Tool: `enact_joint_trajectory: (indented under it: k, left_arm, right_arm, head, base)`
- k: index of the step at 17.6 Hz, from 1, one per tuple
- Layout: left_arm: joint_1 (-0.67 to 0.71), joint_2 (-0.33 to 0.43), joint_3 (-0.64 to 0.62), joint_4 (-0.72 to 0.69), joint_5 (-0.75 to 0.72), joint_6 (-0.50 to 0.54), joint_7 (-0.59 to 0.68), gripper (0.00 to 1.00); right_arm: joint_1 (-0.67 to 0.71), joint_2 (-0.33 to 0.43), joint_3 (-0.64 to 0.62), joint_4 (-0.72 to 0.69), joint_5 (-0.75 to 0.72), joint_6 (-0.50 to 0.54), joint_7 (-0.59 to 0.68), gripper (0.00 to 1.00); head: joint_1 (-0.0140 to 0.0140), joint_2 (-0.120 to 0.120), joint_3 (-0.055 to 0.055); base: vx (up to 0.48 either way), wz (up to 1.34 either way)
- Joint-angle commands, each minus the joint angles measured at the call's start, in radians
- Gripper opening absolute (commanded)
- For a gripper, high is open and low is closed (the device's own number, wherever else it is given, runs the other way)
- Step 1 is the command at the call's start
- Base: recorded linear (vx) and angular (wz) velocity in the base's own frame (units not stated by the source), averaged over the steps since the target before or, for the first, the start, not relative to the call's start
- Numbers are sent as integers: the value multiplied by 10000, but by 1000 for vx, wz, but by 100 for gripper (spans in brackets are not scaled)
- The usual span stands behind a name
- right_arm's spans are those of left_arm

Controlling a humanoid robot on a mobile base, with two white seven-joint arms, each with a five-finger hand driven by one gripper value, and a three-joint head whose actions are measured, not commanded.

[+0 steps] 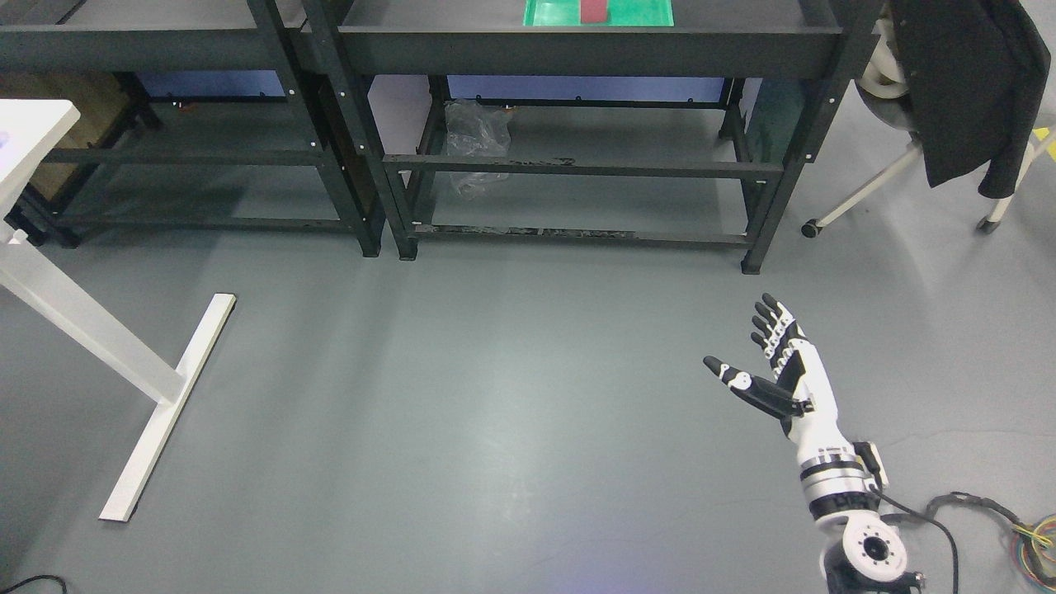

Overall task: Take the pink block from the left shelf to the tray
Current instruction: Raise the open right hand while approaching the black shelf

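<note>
The robot's right hand hangs low over the bare grey floor at the near right, palm facing left, fingers straight and spread, thumb out to the left. It holds nothing. The left hand does not show.

Far across the floor stand two dark metal shelf units side by side. On the top of the right unit, at the far edge of view, lies a green tray with a reddish-pink block resting in it, cut off by the frame.

The left unit shows no block on the parts I can see. A white table leg stands near left; a chair with a dark jacket sits far right.

With the block in the tray and the hand empty and well apart from it, the job looks finished, or nearly so.
</note>
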Motion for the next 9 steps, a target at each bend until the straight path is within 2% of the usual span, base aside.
enact_joint_trajectory:
  k: [1, 9]
  left_arm:
    - [-291, 175, 0, -174, 0, -4, 7, 100]
    - [-307, 175, 0, -174, 0, -4, 7, 100]
  right_arm:
    - [18, -175, -430, -118, -6, -110, -2316, 99]
    - [3, -175, -414, -164, -68, -232, -2178, 99]
  head:
    - [0, 0, 0]
    - [0, 0, 0]
  base:
    - [0, 0]
    - [-3, 0]
